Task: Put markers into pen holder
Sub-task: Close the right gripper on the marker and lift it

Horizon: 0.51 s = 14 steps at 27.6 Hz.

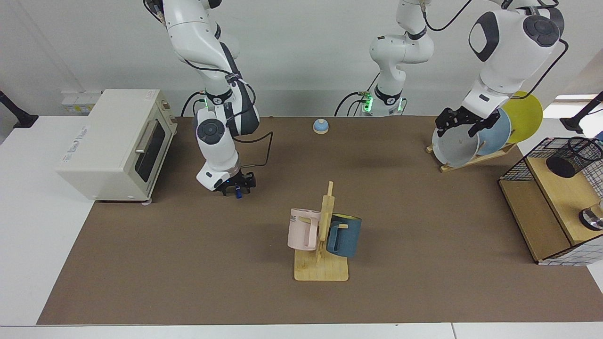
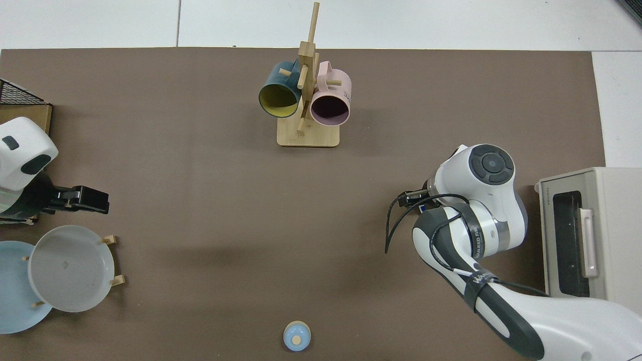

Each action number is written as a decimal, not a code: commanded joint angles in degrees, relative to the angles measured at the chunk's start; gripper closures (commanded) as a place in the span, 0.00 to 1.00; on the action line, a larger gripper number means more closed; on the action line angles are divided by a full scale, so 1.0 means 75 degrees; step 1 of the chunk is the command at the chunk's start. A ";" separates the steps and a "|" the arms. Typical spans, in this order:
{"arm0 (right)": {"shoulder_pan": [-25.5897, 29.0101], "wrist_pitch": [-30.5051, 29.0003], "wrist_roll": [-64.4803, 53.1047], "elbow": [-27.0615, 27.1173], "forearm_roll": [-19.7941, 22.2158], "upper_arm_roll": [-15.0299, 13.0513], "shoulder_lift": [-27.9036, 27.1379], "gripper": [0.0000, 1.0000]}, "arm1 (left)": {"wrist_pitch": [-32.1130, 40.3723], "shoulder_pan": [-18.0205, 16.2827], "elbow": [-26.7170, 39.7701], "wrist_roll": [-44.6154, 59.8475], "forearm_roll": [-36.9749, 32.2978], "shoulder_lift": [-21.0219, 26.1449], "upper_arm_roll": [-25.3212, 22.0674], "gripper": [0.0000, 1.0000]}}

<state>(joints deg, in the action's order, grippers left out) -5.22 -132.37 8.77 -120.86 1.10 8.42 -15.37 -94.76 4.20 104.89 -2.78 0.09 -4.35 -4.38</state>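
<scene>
One marker point(image 1: 239, 190) in right gripper point(image 1: 237, 184), low

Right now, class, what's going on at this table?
The right gripper is down at the brown mat beside the toaster oven, closing on the marker; only its blue cap shows. The pen holder sits far across the table on the wire shelf. The left gripper hangs by the plate rack, waiting.

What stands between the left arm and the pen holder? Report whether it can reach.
Probably yes. The left gripper hangs over the plates, jaws open and empty; the pen holder sits nearby on the wooden shelf, open from above.
</scene>
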 commanded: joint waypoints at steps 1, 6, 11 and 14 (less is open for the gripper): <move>0.0099 -0.0187 0.0178 -0.0350 0.0239 0.0073 0.0245 0.25 | -0.0198 -0.0044 0.0311 0.0031 0.0094 -0.0251 0.0021 0.00; 0.0052 -0.0245 0.0365 -0.0432 0.0497 0.0073 0.0233 0.46 | -0.0209 -0.0044 0.0311 0.0031 0.0094 -0.0251 0.0021 0.00; -0.0006 -0.0222 0.0646 -0.0350 0.0544 0.0073 0.0221 0.88 | -0.0198 -0.0044 0.0311 0.0031 0.0094 -0.0251 0.0021 0.00; -0.0006 -0.0198 0.1125 -0.0268 0.0544 0.0084 0.0222 0.99 | -0.0198 -0.0045 0.0311 0.0042 0.0094 -0.0251 0.0021 0.00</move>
<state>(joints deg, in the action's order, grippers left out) -5.47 -132.47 11.96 -121.85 3.56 8.75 -14.47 -94.78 4.19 104.90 -2.77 0.09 -4.37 -4.37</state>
